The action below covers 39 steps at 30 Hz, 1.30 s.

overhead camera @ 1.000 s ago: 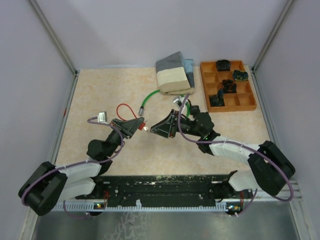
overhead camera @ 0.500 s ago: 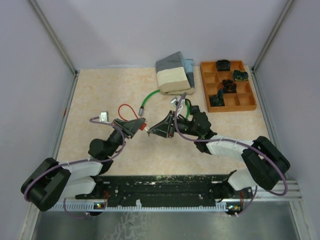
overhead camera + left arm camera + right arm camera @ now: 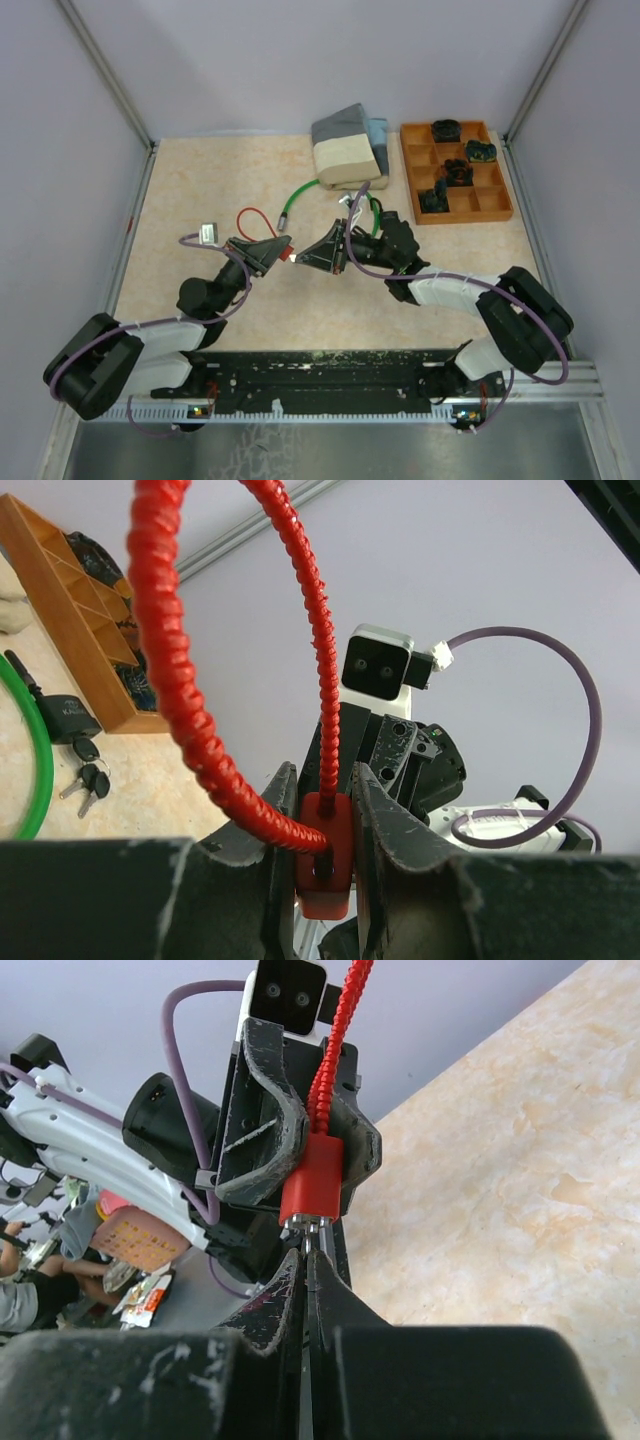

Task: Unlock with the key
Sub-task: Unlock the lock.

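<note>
Right jaws closed on key [image 3: 305, 1234]; midair.

I can count two robot arms, the left arm [image 3: 150, 345] and the right arm [image 3: 450, 290], and each has one gripper, the left gripper [image 3: 284, 254] and the right gripper [image 3: 303, 261]. There are two cable locks, one red lock [image 3: 335, 830] and one green lock [image 3: 300, 196], with one small bunch of keys [image 3: 88, 782]. One wooden tray [image 3: 470, 217] sits in the far right corner of the table [image 3: 200, 190] with four dark things [image 3: 445, 129] in it, and one soft grey and tan bundle [image 3: 348, 150] lies by the far edge.
</note>
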### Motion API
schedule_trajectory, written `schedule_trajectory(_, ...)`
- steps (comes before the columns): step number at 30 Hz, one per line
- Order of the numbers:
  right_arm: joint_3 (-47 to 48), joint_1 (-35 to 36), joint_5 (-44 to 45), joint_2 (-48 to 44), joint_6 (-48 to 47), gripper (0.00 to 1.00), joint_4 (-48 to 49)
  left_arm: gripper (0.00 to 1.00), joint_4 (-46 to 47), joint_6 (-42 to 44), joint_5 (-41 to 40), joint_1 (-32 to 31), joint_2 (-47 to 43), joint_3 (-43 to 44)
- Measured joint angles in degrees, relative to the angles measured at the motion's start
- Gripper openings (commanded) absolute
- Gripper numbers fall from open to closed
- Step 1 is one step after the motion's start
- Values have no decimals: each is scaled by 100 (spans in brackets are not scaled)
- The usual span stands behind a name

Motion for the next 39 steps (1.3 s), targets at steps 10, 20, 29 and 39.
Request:
schedule_trajectory(10, 188, -4, -127, -24, -138, 0, -328, 0, 63, 76, -28, -31, 7, 28)
schedule_trajectory(20, 437, -201, -433, 24, -7, 0, -380, 0, 313, 232, -660, -380, 63, 28)
schedule_trajectory(29, 741, -304, -717, 560, 184, 0, -251, 0, 369, 267, -1244, -459, 361, 28)
schedule_trajectory(39, 813, -431, -741, 579, 90, 0, -861, 0, 389, 227, -1637, -678, 883, 103)
